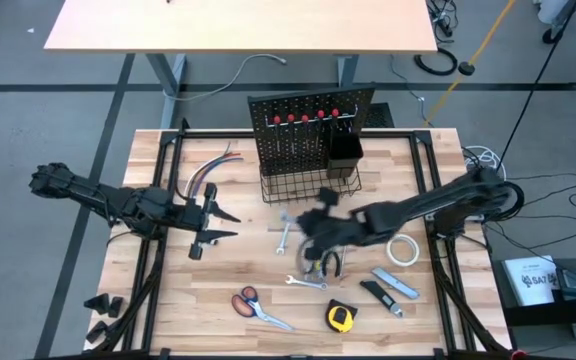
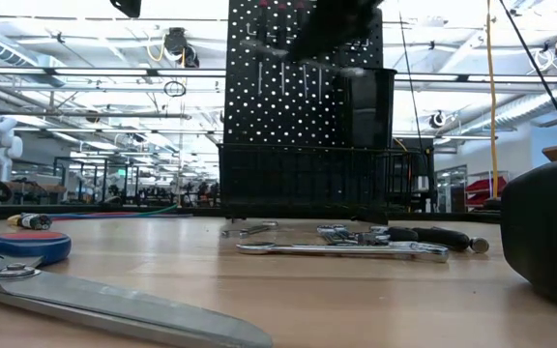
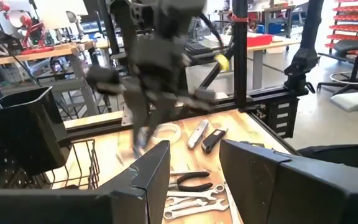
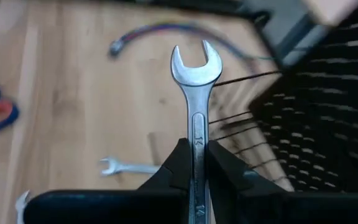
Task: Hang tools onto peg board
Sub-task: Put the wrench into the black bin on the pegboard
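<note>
Right gripper [image 4: 194, 163]: clamping a silver wrench [image 4: 192, 93], open end pointing away from the fingers, over mid-desk near the board's basket [image 1: 308, 185].
Wrench marking: stamped "14" on the shank.
Left gripper [image 1: 218, 222]: waiting half open at the desk's [image 1: 168, 300] left side, holding nothing.
Peg board [image 1: 313, 135]: standing upright at the far middle of the desk.
Other tools: wrenches [image 1: 304, 282], pliers [image 1: 328, 262], scissors [image 1: 258, 308], tape measure [image 1: 341, 317], knife [image 1: 396, 286], tape roll [image 1: 402, 250] lying on the near desk.

Right gripper [image 1: 320, 215] motion-blurred; held wrench [image 4: 192, 118] lower end cut off; scissors [image 2: 95, 300] cropped.
</note>
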